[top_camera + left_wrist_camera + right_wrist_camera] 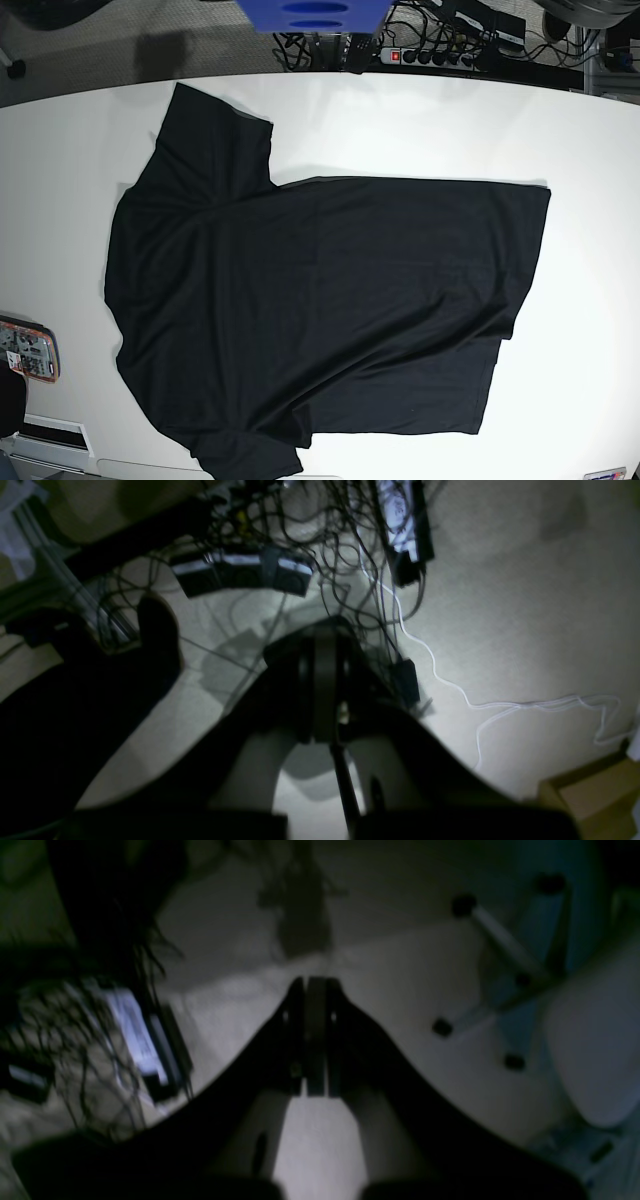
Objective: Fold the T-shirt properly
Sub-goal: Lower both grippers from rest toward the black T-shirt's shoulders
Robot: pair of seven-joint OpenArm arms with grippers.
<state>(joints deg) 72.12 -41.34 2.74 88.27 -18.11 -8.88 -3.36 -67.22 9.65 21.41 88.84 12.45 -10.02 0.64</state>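
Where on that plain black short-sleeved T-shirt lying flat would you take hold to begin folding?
Probably the upper sleeve of the plain black short-sleeved T-shirt, coming from the white table's far edge: it sticks out flat beyond the body, giving a free edge to pinch.

left tool [325, 680]: black, curved | right tool [315, 1035]: black (small screws)

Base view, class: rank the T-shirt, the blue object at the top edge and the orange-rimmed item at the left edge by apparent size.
1. T-shirt
2. Blue object, cropped by the frame
3. Orange-rimmed item, also cropped
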